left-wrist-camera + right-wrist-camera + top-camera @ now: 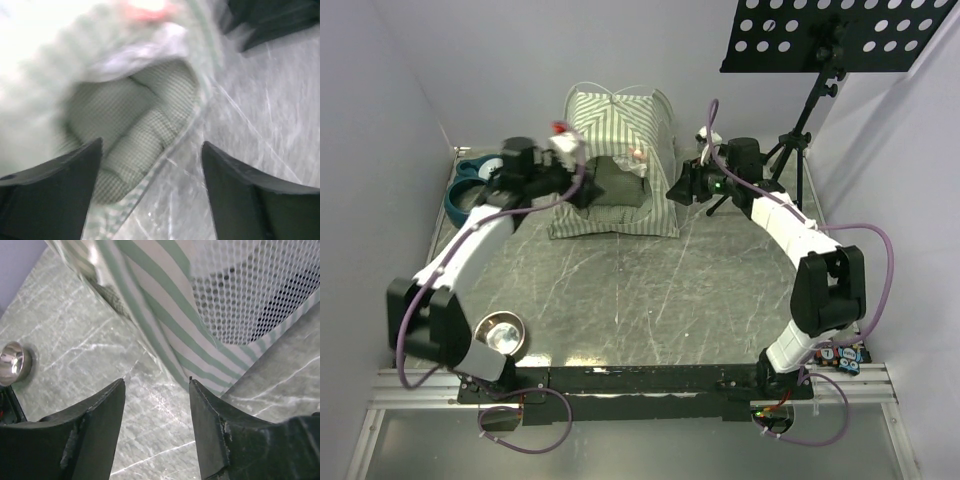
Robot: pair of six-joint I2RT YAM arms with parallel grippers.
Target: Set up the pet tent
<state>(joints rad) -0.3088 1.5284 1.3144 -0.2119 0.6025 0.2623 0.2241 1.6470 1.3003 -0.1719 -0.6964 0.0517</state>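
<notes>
pet tent point(616, 130) stands upright at the far middle of the bench point(650, 290), with the checked cushion point(142, 137) inside its opening. left gripper point(151, 146) is at the tent's front-left, fingers wide, empty. right gripper point(157, 384) is just beside the striped right wall, fingers wide, empty.

Pet tent point(615, 160): green-and-white striped fabric, standing erect and domed at the table's far middle; front opening faces near side, white mesh panel on its right flank.

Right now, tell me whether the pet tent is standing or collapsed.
Standing: the pet tent holds an arched roof, its front opening gapes, and the checked cushion lies inside.
</notes>
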